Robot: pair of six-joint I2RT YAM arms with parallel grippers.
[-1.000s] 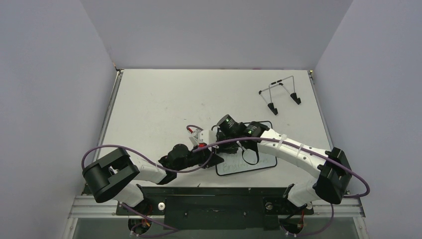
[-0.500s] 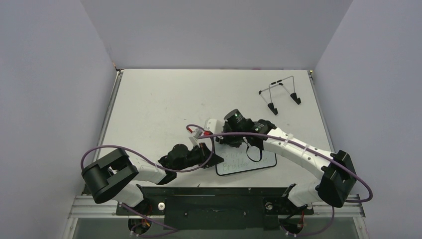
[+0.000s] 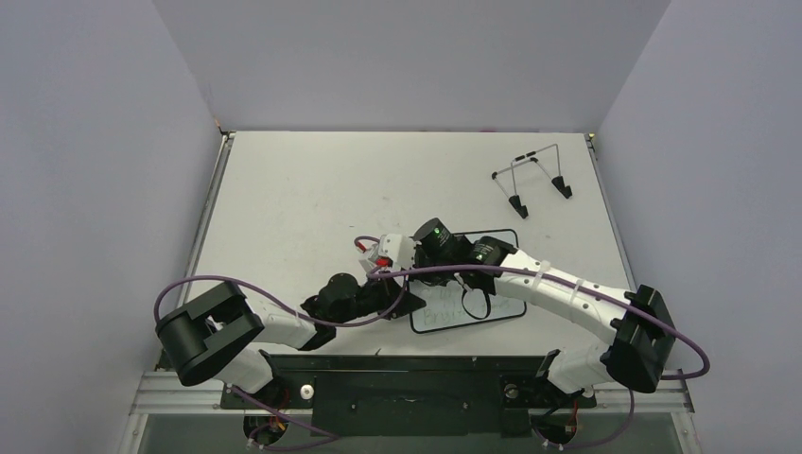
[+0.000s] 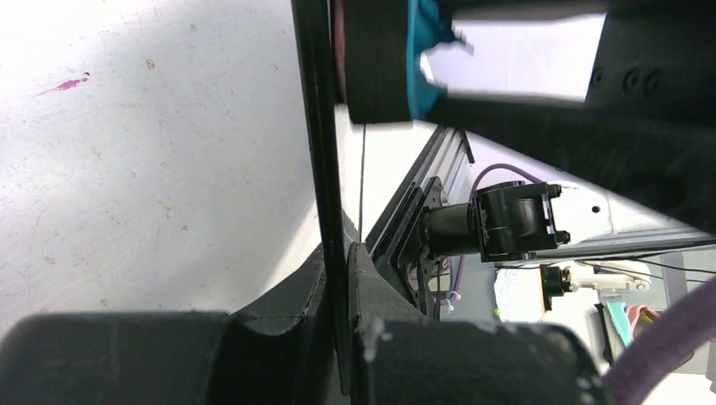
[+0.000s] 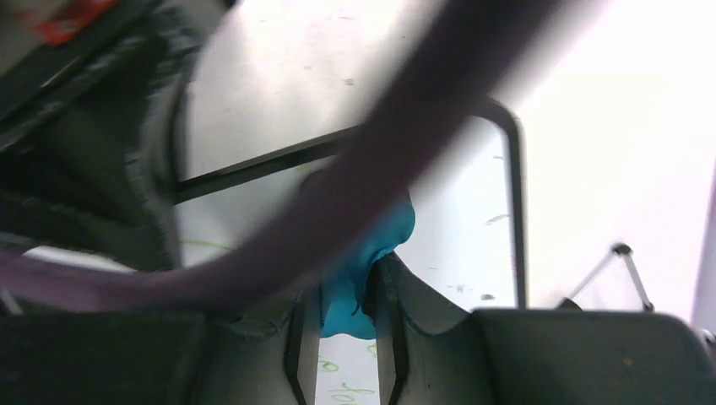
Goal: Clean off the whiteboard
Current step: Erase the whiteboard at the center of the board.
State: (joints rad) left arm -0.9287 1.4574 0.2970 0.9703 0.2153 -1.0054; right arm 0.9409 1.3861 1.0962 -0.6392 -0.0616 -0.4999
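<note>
Two tools are working on the whiteboard (image 3: 506, 301). It is held up off the tabletop (image 3: 303, 199), close to the near edge and a little to the right of the middle.

The left tool (image 4: 340, 270) is closed tight on the board's thin black rim at its left side. I think it is holding the board so it cannot move.

The right tool (image 5: 342, 287) is pinched shut on a small blue eraser (image 5: 371, 245). The eraser seems to rest on the white face, toward the far left part of the board.

The job is not done. Green writing (image 3: 452, 319) runs along the near strip of the board, and the right wrist view shows some of it too. The far part looks white where it shows, so that part may be clean. But the arms and a purple cable hide a lot of it, so I cannot be sure.

What is left, I think, is to rub the eraser over the near strip until the green is gone.

A wire stand (image 3: 518, 204) sits well apart at the far right.
</note>
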